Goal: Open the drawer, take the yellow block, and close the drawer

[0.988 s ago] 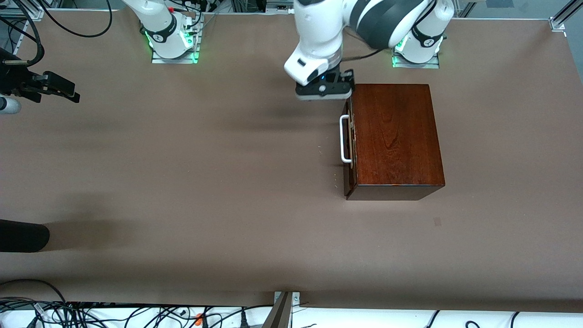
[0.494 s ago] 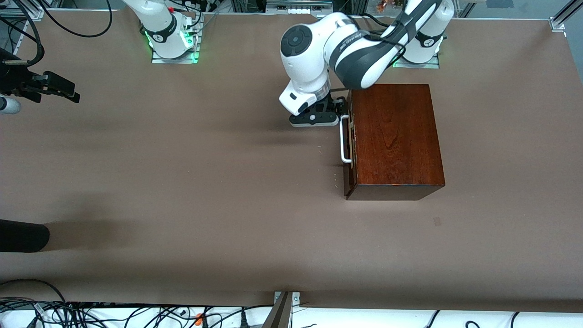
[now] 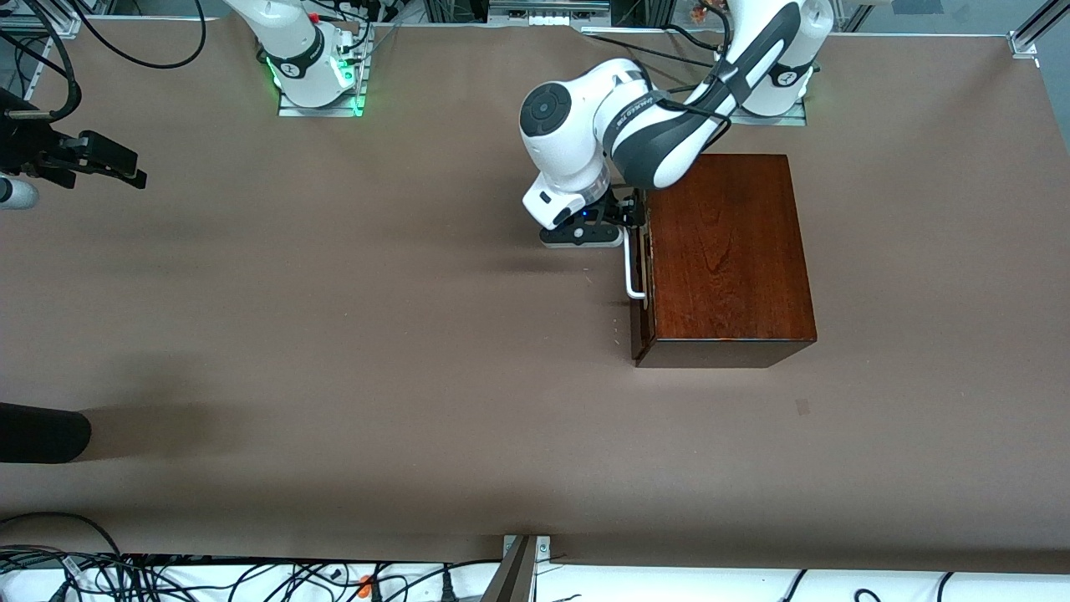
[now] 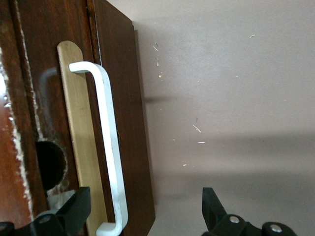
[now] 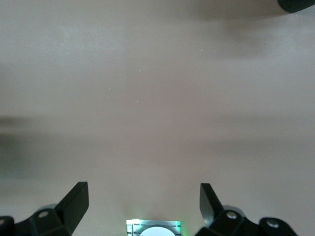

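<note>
A: Front camera first. Where on the surface?

B: Dark mahogany box [image 3: 727,251] at about two o'clock from the middle of the brown surface [image 3: 376,334]. Drawer [image 3: 640,280] pushed in, on the box's nine o'clock face, toward the right arm's end. White bar handle [image 3: 633,272] running along that front.

A: And the left gripper [image 3: 634,219]?

B: Low at the handle's twelve o'clock end, just beside the drawer front, arm reaching in from its base at one o'clock. Fingers hard to judge from up here.

A: Right gripper [image 3: 125,171]?

B: Out at ten o'clock, by the surface's edge, well apart from the box. Waits there. Black rounded thing [image 3: 42,432] at eight o'clock, also at the edge.

A: Left wrist camera, then.

B: Left gripper [image 4: 145,211] spread wide, pinching nothing. Handle [image 4: 109,147] seen close up, fixed over a pale wooden strip [image 4: 81,147] on the reddish-brown front [image 4: 125,98]; one end of the bar between the two fingers [image 4: 74,209]. That finger close against the drawer front; the other out over bare surface [image 4: 236,98]. Cannot tell whether either touches the bar.

A: Right wrist camera?

B: Right gripper [image 5: 142,199] spread as well, holding nothing, above bare surface [image 5: 157,98]. Arm base with a green light [image 5: 152,227] visible between the fingers.
</note>
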Controlling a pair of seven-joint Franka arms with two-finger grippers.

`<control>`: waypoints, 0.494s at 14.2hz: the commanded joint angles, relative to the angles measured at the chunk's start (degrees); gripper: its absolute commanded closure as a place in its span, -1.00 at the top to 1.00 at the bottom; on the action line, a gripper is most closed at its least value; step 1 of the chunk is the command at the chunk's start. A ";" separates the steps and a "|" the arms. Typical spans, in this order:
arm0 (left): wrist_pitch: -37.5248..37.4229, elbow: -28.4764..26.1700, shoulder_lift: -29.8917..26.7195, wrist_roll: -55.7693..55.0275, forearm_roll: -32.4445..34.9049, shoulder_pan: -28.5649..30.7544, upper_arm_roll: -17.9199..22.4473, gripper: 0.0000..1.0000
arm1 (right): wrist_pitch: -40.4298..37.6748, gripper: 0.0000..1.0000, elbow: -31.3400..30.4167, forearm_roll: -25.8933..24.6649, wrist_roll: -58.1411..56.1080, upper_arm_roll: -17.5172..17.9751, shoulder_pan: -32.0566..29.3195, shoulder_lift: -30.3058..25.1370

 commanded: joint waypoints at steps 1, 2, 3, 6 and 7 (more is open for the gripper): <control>1.44 -0.23 1.49 -3.46 3.41 0.23 -0.29 1.00 | -0.61 1.00 0.29 -0.13 0.15 0.45 -0.53 -0.05; 1.70 -0.14 2.11 -4.34 3.50 0.15 -0.29 1.00 | -0.61 1.00 0.29 -0.13 0.15 0.45 -0.53 -0.13; 1.71 0.04 2.55 -4.52 3.50 0.06 -0.29 1.00 | -0.61 1.00 0.29 -0.13 0.15 0.45 -0.53 -0.13; 1.71 0.21 3.78 -7.24 5.86 -0.20 -0.20 1.00 | -0.61 1.00 0.29 -0.13 0.15 0.54 -0.53 -0.05; 1.71 0.30 4.39 -7.95 6.83 -0.29 -0.29 1.00 | -0.61 1.00 0.29 -0.13 0.15 0.54 -0.53 -0.13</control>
